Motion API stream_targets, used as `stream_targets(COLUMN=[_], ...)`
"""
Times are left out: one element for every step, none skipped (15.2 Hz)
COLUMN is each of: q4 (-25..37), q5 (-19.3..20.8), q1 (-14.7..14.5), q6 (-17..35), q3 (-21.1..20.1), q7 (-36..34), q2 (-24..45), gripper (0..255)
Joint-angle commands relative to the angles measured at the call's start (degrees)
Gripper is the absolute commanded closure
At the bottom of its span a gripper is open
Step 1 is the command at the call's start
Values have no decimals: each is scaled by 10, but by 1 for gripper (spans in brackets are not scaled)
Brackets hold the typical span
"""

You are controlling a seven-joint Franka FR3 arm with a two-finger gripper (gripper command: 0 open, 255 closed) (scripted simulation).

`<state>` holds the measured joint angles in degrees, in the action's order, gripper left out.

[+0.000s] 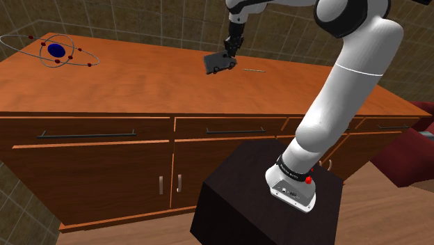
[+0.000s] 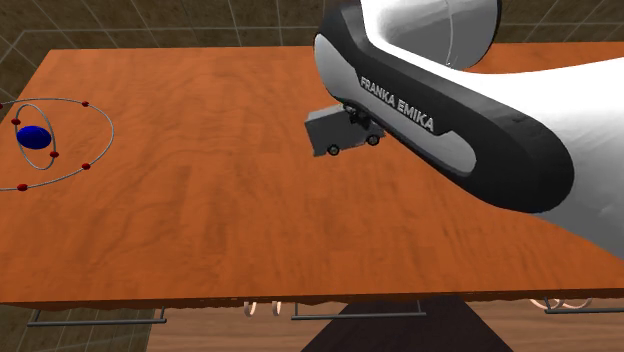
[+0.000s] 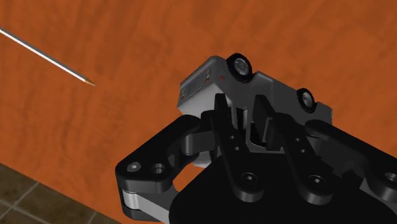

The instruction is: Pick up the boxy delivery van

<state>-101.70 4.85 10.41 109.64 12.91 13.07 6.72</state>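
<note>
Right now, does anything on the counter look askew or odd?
The grey van sits crooked in the gripper, clasped with its wheels turned sideways, not down. The atom model and thin pointed rod on the counter look normal.

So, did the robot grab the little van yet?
Yes. Done: the gripper is on the grey van, with its black fingers shut on the van's body. In hand: the van hangs tilted in the grip over the wooden counter, so the lift looks started, though I cannot tell if it is fully off the top. Left: raising it clear.
</note>
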Motion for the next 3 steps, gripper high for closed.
stream_targets(q4=[13,14,14], q5=[0,0,0], q1=[-1,-1,-1], q6=[-15,-16,-16], q3=[0,0,0], q7=[0,0,0], q2=[-2,-2,-2], gripper=[255,255,255])
